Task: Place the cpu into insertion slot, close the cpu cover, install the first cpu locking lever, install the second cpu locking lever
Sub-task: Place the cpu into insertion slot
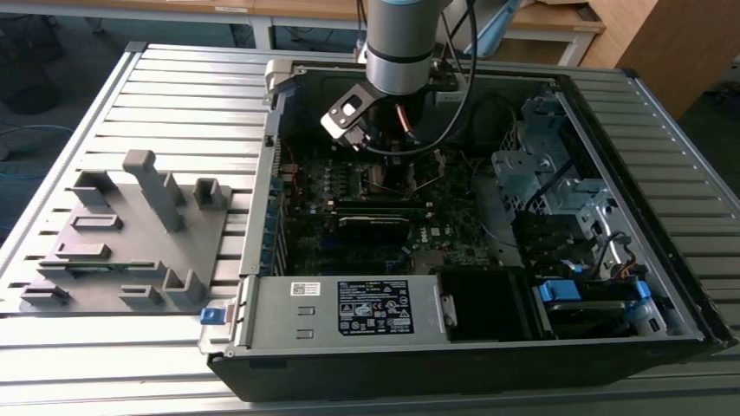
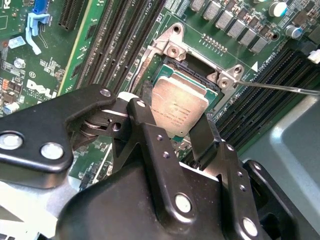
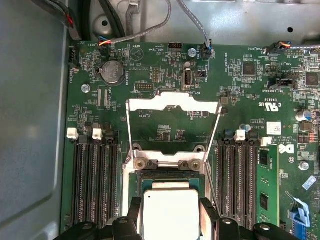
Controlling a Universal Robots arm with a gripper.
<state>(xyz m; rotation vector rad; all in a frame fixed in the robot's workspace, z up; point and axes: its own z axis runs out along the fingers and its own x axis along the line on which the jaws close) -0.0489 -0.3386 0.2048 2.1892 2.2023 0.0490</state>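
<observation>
The cpu [image 2: 179, 107] is a silver square chip held between the two black fingers [image 2: 145, 100] of my gripper [image 2: 175, 109], which is shut on it. It sits in or just over the insertion slot [image 2: 186, 67], whose dark centre shows beyond the chip; I cannot tell whether it is seated. In the first wrist view the cpu [image 3: 171, 212] lies between the fingers [image 3: 135, 215] of the gripper [image 3: 170, 205], just short of the socket hinge. The cpu cover [image 3: 172, 102] is swung open, away from the slot. Thin wire locking levers [image 3: 129, 132] [image 2: 285, 89] stand released. In the exterior view the gripper [image 1: 391, 163] is down inside the computer case.
Long black memory slots [image 3: 95, 185] flank the socket, with a green memory module [image 3: 270, 185] on one side. A coin battery [image 3: 112, 71] and cables [image 3: 150, 25] lie beyond. The labelled grey box [image 1: 347, 308], drive cage [image 1: 543, 165] and case walls surround the board. A grey fixture plate [image 1: 121, 234] lies outside.
</observation>
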